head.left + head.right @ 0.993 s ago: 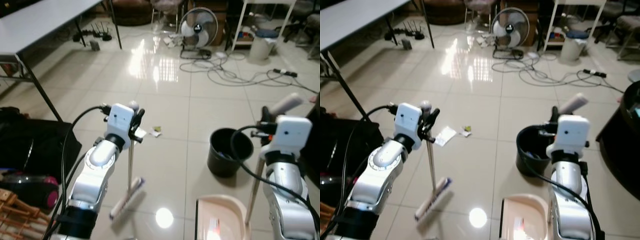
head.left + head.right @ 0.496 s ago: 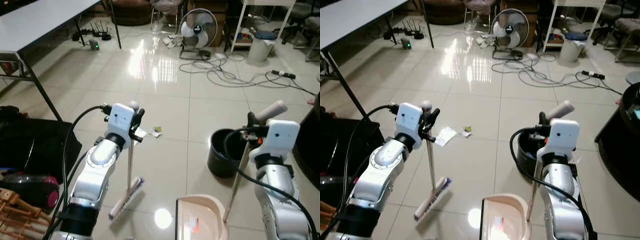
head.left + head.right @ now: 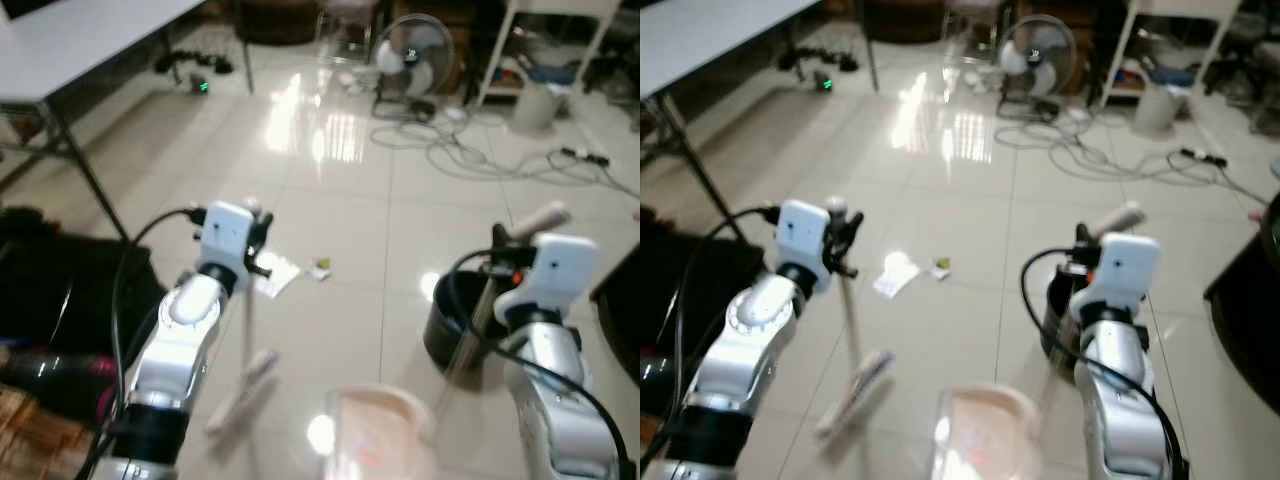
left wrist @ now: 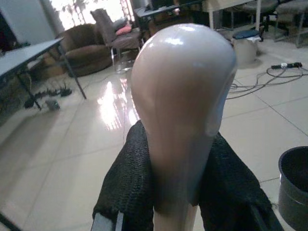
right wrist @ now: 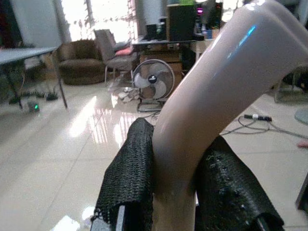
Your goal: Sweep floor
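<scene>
My left gripper (image 3: 256,232) is shut on the top of the broom handle (image 4: 180,110); the pale broom head (image 3: 243,387) rests on the tiles below it. My right gripper (image 3: 505,246) is shut on the dustpan handle (image 5: 211,101), and the beige dustpan (image 3: 372,435) sits on the floor between my arms. A scrap of white paper (image 3: 277,273) and a small yellow-green bit of litter (image 3: 321,267) lie on the glossy floor just beyond the broom. The eye views are blurred.
A black bin (image 3: 455,325) stands by my right arm. A grey table (image 3: 70,50) is at the far left, dark bags (image 3: 50,300) below it. A floor fan (image 3: 413,55), cables (image 3: 470,150) and a white bucket (image 3: 536,105) lie at the back.
The camera has shifted and blurred. The dustpan has slid left across the floor, toward the broom head. The left gripper still holds the broom upright.
</scene>
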Controlling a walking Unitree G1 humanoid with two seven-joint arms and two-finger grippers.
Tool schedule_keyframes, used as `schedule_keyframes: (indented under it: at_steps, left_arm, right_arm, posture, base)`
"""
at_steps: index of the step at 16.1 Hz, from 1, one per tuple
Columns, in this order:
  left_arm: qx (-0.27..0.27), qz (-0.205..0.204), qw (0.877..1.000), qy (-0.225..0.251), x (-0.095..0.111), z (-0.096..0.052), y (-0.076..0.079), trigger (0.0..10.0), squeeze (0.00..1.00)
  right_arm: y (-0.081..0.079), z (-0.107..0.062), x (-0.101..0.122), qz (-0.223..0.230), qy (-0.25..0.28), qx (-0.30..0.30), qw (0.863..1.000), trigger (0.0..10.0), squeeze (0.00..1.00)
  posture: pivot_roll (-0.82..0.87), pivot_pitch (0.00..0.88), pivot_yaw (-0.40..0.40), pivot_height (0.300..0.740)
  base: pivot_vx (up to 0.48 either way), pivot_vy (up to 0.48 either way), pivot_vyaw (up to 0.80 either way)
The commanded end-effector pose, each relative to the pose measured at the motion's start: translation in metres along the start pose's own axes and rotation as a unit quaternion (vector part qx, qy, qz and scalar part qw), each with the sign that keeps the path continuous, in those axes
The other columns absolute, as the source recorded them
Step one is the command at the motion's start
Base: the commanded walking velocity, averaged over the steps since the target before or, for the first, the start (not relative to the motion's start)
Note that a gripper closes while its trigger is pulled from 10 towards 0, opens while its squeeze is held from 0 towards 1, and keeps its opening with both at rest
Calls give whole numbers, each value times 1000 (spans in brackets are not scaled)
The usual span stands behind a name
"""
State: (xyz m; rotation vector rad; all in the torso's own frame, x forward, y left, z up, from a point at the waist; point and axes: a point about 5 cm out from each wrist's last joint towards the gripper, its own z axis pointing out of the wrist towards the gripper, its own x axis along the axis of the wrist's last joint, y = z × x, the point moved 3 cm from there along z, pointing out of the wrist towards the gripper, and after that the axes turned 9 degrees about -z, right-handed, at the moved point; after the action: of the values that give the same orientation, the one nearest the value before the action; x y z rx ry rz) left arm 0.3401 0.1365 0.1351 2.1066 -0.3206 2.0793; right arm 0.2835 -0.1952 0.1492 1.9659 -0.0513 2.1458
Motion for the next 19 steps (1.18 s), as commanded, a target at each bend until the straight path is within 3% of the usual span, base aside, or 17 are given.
schedule_keyframes:
  at_steps: [1,3,4,6,9,10,12,18,19]
  left_arm:
    - [-13,-1,1000,26,13,4,9,10000,0]
    - [-13,-1,1000,26,13,5,9,10000,0]
    - [-12,-2,1000,27,13,5,10,10000,0]
    - [-13,-3,1000,28,13,6,11,10000,0]
    - [-14,-3,999,30,13,7,13,10000,0]
    - [-16,-3,999,31,14,7,14,10000,0]
    - [-13,-1,999,35,17,8,12,10000,0]
    - [-3,1,999,38,19,9,7,10000,0]
    - [-2,2,999,38,19,9,6,10000,0]
  right_arm:
    - [9,1,9,-23,20,-14,999,10000,0]
    - [9,5,14,-77,31,-20,996,10000,0]
    - [7,10,25,-143,70,-38,986,10000,0]
    - [5,11,24,-100,63,-31,993,10000,0]
    - [4,5,22,-69,65,-20,995,10000,0]
    - [-1,2,20,-45,61,9,997,10000,0]
    - [-11,4,21,-42,67,36,996,10000,0]
    - [-11,10,26,-37,77,31,996,10000,0]
    - [-7,11,26,-14,71,17,997,10000,0]
  posture:
    - [-117,16,31,740]
    - [-118,17,29,740]
    - [-120,20,28,740]
    - [-126,21,26,740]
    - [-128,24,23,740]
    - [-121,31,23,740]
    - [-118,22,27,740]
    - [-122,26,24,740]
    - [-119,26,24,740]
  base:
    - [375,0,0]
    - [375,0,0]
    - [375,0,0]
    - [373,0,0]
    - [375,0,0]
    - [375,0,0]
    - [373,0,0]
    - [372,0,571]
    - [375,0,0]
